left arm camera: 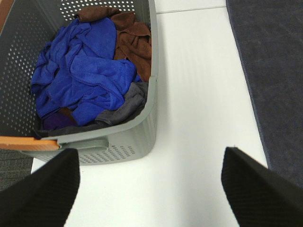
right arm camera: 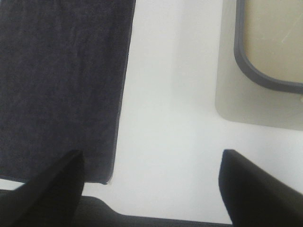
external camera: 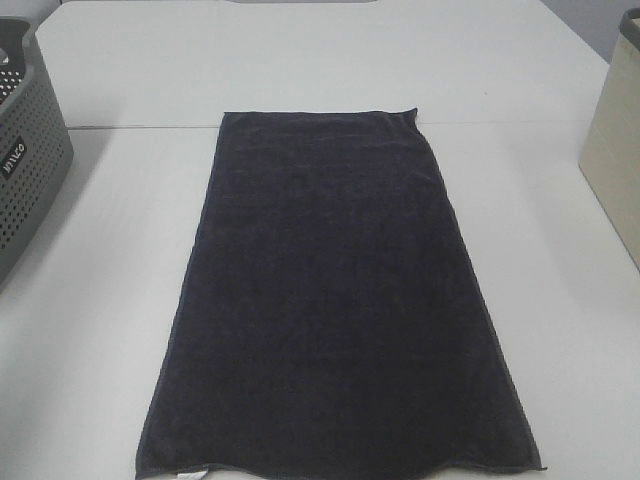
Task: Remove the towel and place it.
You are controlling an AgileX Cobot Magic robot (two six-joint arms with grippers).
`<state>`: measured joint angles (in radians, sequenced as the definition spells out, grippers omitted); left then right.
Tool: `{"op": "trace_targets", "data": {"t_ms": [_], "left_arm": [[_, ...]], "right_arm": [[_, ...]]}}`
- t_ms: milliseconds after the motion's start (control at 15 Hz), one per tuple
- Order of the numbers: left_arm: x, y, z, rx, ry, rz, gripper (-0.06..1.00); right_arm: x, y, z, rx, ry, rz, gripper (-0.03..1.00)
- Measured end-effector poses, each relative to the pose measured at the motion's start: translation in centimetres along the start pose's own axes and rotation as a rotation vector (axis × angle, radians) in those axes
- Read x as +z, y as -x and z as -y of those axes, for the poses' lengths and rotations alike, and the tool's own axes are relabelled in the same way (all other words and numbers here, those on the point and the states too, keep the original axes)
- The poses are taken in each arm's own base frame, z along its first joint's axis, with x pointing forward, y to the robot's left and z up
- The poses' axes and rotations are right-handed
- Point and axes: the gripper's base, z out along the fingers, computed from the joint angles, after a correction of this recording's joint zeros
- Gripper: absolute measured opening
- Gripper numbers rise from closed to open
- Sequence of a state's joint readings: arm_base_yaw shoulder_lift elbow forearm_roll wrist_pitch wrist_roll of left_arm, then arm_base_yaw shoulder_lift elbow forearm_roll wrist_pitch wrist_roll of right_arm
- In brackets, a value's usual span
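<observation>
The towel [external camera: 335,300] lies flat and spread out on the white table [external camera: 90,330]. It fills the middle of the exterior high view, from the bottom edge of the frame up to about one quarter from the top. Its near hem is at the lower edge of the frame and looks a little wavy. Its far hem is straight and lies along a seam of the table. The long sides are hemmed.

At the left edge of the frame stands a grey perforated basket [external camera: 30,150], well apart from the towel. At the right edge stands a beige bin [external camera: 615,150] with a dark rim, also apart from it.

No arm shows in the high view. In the left wrist view, the left gripper [left arm camera: 151,189] has its fingers wide apart over bare table and holds nothing. The grey basket beyond it contains a blue cloth [left arm camera: 85,75], a brown cloth [left arm camera: 132,38] and a grey cloth [left arm camera: 125,109]. In the right wrist view, the right gripper [right arm camera: 151,184] is also spread wide and empty, between a corner of the towel and the beige bin.
</observation>
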<state>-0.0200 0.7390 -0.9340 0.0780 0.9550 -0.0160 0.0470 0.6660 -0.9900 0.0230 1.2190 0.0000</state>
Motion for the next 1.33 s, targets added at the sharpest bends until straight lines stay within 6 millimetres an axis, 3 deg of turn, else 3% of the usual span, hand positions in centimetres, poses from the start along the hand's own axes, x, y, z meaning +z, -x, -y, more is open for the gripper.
{"op": "trace_targets", "data": {"t_ms": [67, 267, 600, 800, 1000, 1333], "left_arm": [[-2.0, -3.1, 0.0, -0.005, 0.002, 0.064, 0.77], [-4.5, -7.2, -0.1, -0.014, 0.004, 0.179, 0.77], [-7.4, -12.5, 0.5, -0.017, -0.056, 0.271, 0.77], [-7.0, -14.5, 0.6, 0.008, -0.053, 0.285, 0.77], [-4.8, -15.5, 0.8, 0.017, -0.061, 0.212, 0.77], [-4.2, -15.5, 0.9, 0.008, -0.066, 0.224, 0.77]], "right_arm": [[-0.7, -3.7, 0.0, -0.001, 0.000, 0.059, 0.76], [-1.1, -7.9, 0.0, -0.003, 0.000, 0.148, 0.76], [-0.8, -11.8, 0.1, -0.099, -0.016, 0.247, 0.76], [0.3, -14.0, 0.1, -0.115, -0.020, 0.285, 0.76], [2.1, -14.5, 0.2, -0.115, -0.015, 0.246, 0.76], [3.0, -13.7, -0.1, -0.107, 0.013, 0.331, 0.76]]}}
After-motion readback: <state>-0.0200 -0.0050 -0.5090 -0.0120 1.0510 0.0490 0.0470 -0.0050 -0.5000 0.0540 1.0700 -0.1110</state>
